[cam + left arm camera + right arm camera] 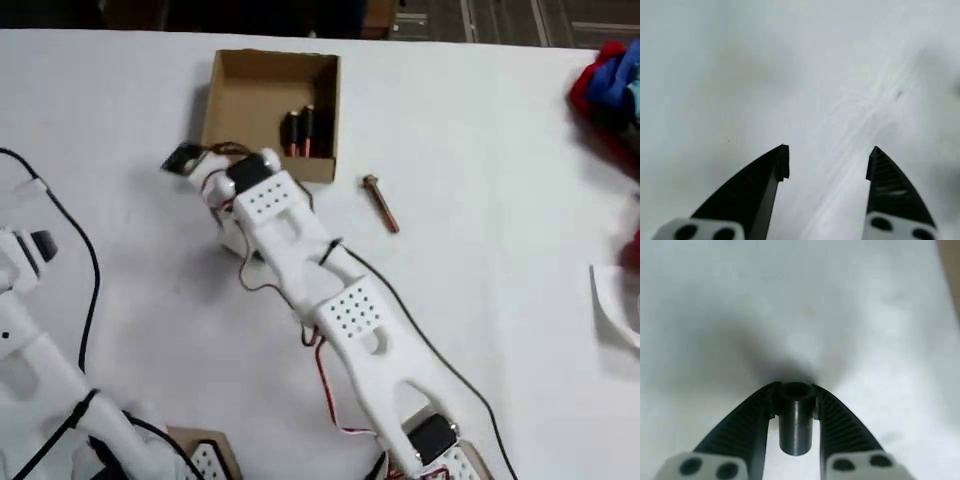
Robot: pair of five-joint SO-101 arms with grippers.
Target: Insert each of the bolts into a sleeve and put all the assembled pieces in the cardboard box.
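Note:
My right gripper (pixel 795 390) is shut on a black sleeve (pixel 796 420), which stands upright between the fingers just above the white table. In the high view the right arm (pixel 300 250) stretches to the near left corner of the cardboard box (pixel 232 100), and its wrist hides the gripper. Two assembled bolt-and-sleeve pieces (pixel 300 131) lie inside the box by its right wall. A copper-coloured bolt (pixel 381 203) lies loose on the table to the right of the box. My left gripper (pixel 829 157) hangs open over bare table with nothing between its fingers. The left arm (pixel 30 370) sits at the near left.
Red and blue items (pixel 606 85) lie at the far right edge, and a white curved object (pixel 615 305) sits below them. Cables (pixel 325 385) trail beside the right arm. Open table lies between the loose bolt and the right edge.

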